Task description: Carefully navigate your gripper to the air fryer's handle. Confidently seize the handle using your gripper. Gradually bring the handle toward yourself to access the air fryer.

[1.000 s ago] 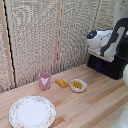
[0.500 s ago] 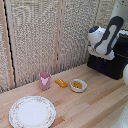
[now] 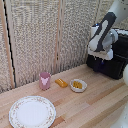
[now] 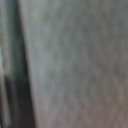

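Note:
The black boxy air fryer [image 3: 116,62] stands on the table at the exterior view's right. My white and black arm reaches down in front of it, and the gripper [image 3: 101,58] hangs against its front panel. The arm's white block covers the handle, so the handle is hidden. The fingers are too small and dark against the appliance to tell their state. In the wrist view there is only a blurred grey surface [image 4: 75,65] with a dark band along one edge.
On the wooden table [image 3: 100,100] stand a pink cup [image 3: 45,80], an orange item [image 3: 61,83], a small white bowl [image 3: 78,85] with yellow food and a patterned plate [image 3: 32,111]. A woven screen [image 3: 45,35] closes off the back.
The arm's end has shifted slightly toward the exterior view's right, closer to the air fryer's front. The tabletop items have not moved.

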### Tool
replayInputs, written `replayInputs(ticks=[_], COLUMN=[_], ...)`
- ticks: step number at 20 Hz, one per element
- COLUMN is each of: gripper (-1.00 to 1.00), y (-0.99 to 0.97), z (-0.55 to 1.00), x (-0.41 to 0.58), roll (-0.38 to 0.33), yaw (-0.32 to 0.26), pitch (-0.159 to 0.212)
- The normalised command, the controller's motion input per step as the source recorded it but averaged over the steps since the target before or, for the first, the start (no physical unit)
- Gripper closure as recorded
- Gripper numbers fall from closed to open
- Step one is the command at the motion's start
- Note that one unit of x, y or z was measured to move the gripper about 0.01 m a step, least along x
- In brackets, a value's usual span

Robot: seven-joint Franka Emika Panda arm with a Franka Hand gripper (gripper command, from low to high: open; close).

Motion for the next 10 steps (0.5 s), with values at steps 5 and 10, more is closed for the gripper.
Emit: replayInputs(ticks=[5, 10], gripper=[1.0, 1.0], y=[0.74, 0.85], z=[-0.09, -0.35], x=[0.0, 0.002], roll=[0.138, 0.047], yaw=[-0.104, -0.1], pitch=[-0.009, -0.027])
